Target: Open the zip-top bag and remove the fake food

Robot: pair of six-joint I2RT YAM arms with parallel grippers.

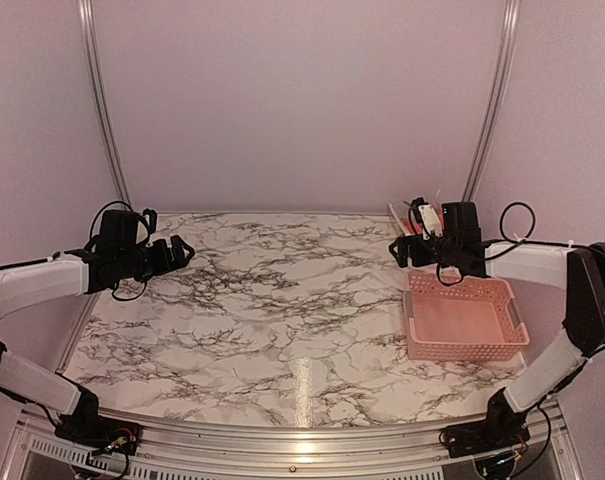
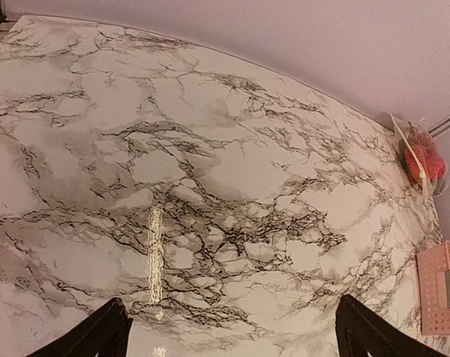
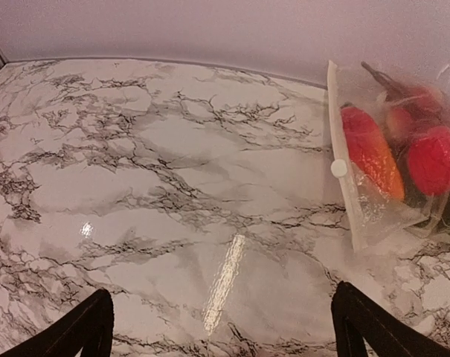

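At the far right corner of the white, black-veined marble-patterned table (image 1: 282, 300), the clear, crinkly plastic zip-top bag (image 1: 402, 222) is lying close to the pale back wall (image 1: 302, 100), partly hidden in the top view behind the right arm's wrist. The right wrist view is showing it more fully (image 3: 388, 178). Its white zip strip (image 3: 344, 216) is running along the bag's left edge, with a small white slider (image 3: 338, 169) sitting about halfway along it. The fake food (image 3: 436, 160) is sitting inside the bag: a long orange-red piece (image 3: 370, 152) just behind the strip, rounder red pieces to its right, and something dark at the far end that is too blurred to name. The left wrist view is catching the same bag (image 2: 418, 156) far off at its right edge.

The pink slotted plastic basket (image 1: 467, 350) is sitting on the right side of the table, nearer than the bag and apart from it.

The right gripper (image 1: 397, 250) is hovering above the table beside the basket's far left corner, pointing left. Its two black fingers are spreading wide at the bottom of its own view (image 3: 225, 331), gripping nothing. The left gripper (image 1: 182, 250) is hanging over the far left part of the table, pointing right, well apart from the bag. It is likewise released (image 2: 232, 338), fingers wide and empty.
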